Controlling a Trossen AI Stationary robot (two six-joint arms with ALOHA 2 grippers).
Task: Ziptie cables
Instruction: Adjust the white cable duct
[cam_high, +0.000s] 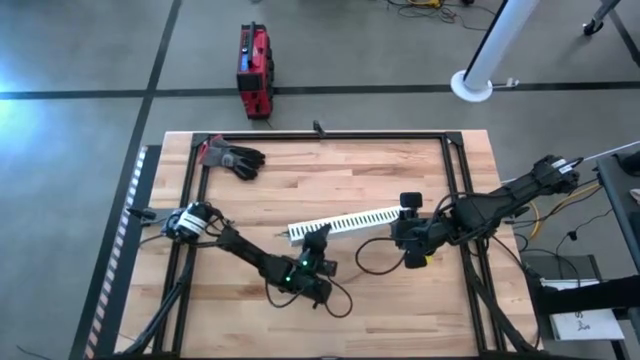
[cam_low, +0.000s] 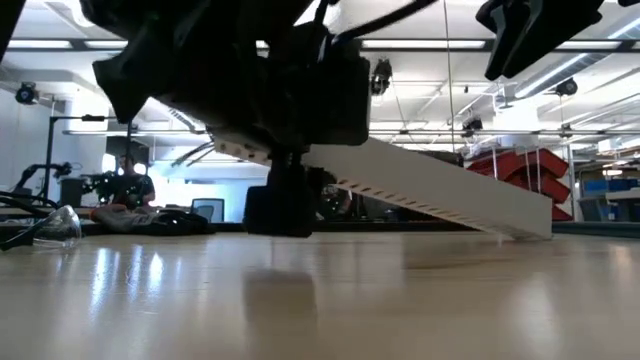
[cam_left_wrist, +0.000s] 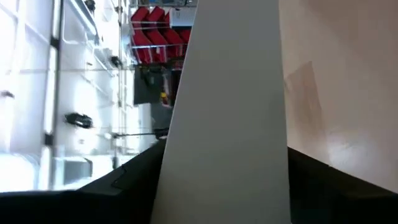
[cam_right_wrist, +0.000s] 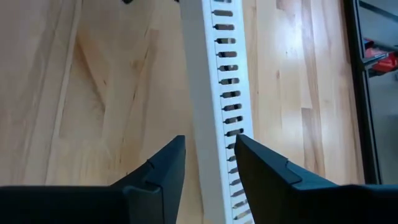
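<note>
channel: white slotted channel (cam_high: 345, 222) lies on the wooden table (cam_high: 300, 170), long axis across it, left end lifted, contents cannot be told | left gripper (cam_high: 316, 240): clamped on its left end | right gripper (cam_right_wrist: 209, 163): fingers apart, straddling its right end | cables (cam_high: 372, 262): none seen loose by the channel; the thin dark loops there are the grippers' own wires

No text, label or number can be read anywhere. A white sheet (cam_high: 583, 322) beyond the table, well off from the right gripper (cam_high: 412, 245), may carry marks. They are too small to make out.
</note>
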